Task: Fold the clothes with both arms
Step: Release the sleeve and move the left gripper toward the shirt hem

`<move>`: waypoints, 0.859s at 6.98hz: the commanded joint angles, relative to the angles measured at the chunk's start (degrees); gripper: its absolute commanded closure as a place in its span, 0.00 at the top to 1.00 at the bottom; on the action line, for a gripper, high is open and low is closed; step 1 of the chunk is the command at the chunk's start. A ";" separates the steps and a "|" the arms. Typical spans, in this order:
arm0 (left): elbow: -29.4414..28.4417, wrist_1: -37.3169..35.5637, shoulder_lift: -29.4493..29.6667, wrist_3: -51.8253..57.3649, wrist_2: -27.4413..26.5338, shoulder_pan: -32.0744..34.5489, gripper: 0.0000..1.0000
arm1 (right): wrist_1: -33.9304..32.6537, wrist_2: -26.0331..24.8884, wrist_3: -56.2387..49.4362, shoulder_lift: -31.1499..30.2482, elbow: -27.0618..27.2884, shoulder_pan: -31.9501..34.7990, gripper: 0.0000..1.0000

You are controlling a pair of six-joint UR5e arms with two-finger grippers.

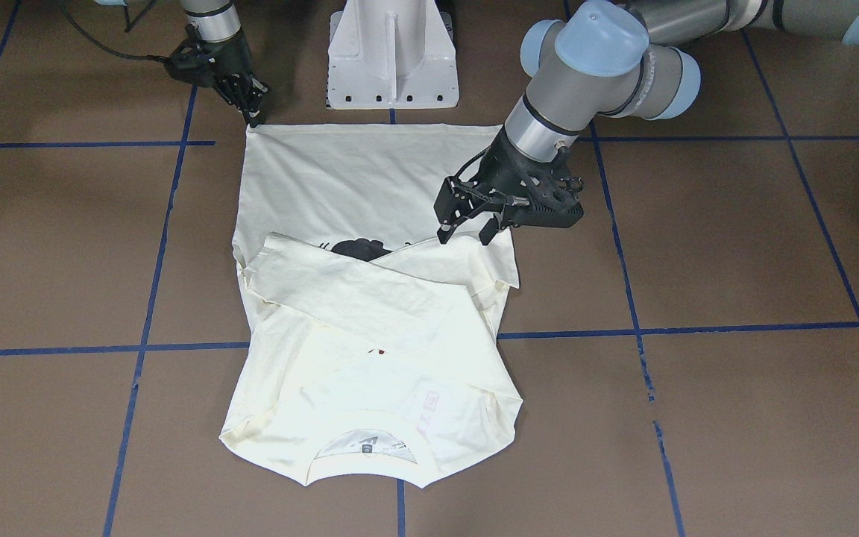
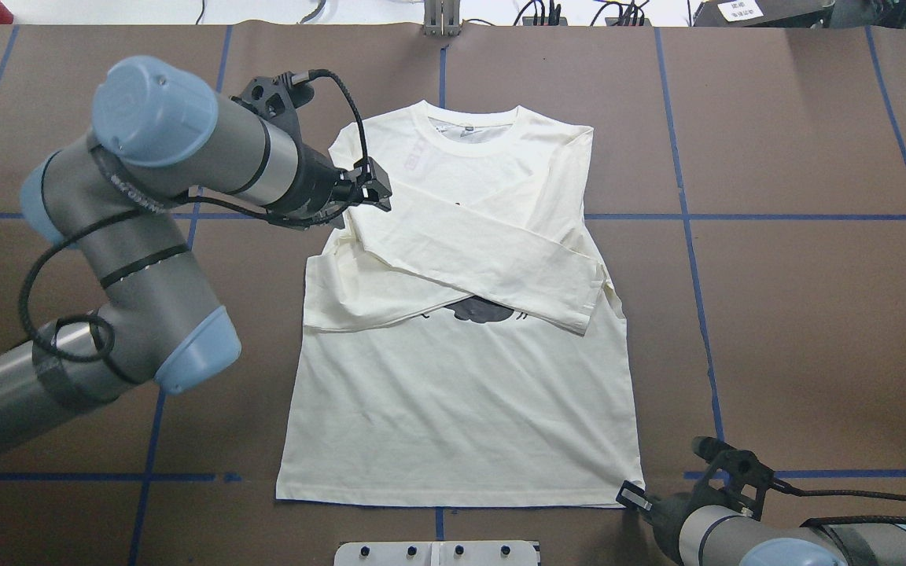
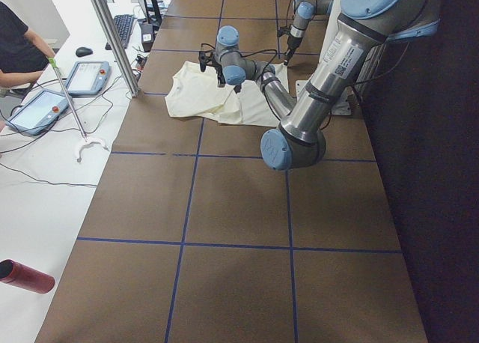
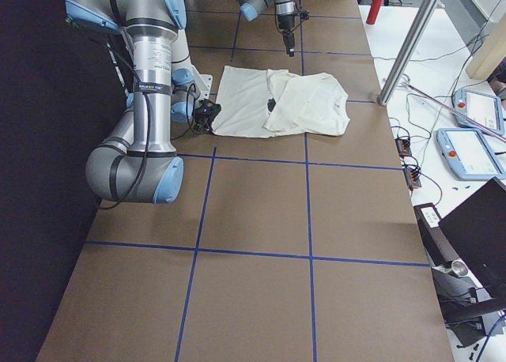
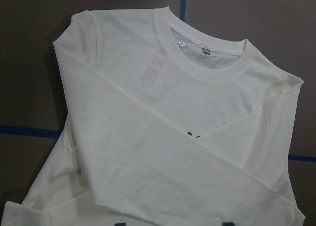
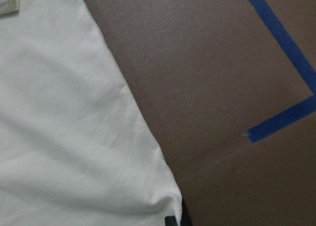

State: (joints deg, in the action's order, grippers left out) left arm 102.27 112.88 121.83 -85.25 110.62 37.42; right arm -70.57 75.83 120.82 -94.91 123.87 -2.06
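A cream long-sleeved T-shirt [image 1: 355,179] is lying flat on a brown table [image 1: 735,246] that is crossed by blue tape lines [image 1: 698,328]. Its ribbed collar [image 1: 366,468] is pointing away from the robot, and its hem [image 2: 453,497] is lying just in front of a white pedestal [image 1: 392,52]. Both sleeves [image 2: 484,259] are lying folded across the chest, crossing each other and hiding most of a black cat print [image 1: 359,248].

The left gripper [image 1: 467,237] is hanging over the shirt's side edge on the robot's left, where one folded sleeve is ending. Its fingers [image 1: 444,236] are standing apart with nothing between them, and the tips are sitting well above the cloth.

The right gripper [image 1: 255,118] is sitting low at the hem corner on the robot's right. Its fingers are drawn together, with the tips touching that corner. Cloth is caught between them.
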 commanded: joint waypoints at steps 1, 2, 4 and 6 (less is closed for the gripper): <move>14.21 -2.56 -14.00 -5.77 -12.75 -11.78 0.73 | 0.00 0.11 -0.15 -0.62 1.81 0.40 0.00; 14.71 -5.71 -15.64 -11.89 -17.67 -17.84 0.72 | 0.00 0.11 -0.15 -0.71 1.81 0.39 0.00; 15.59 -9.07 -20.37 -20.53 -24.47 -28.15 0.71 | 0.00 0.19 -0.23 -0.89 1.73 0.39 0.00; 15.86 -13.27 -20.66 -20.83 -24.49 -29.67 0.71 | 0.00 0.11 -0.23 -0.89 1.81 0.39 0.00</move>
State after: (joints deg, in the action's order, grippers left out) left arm 117.92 102.24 101.70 -105.33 86.56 9.35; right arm -70.58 76.00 120.59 -95.77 125.65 -1.67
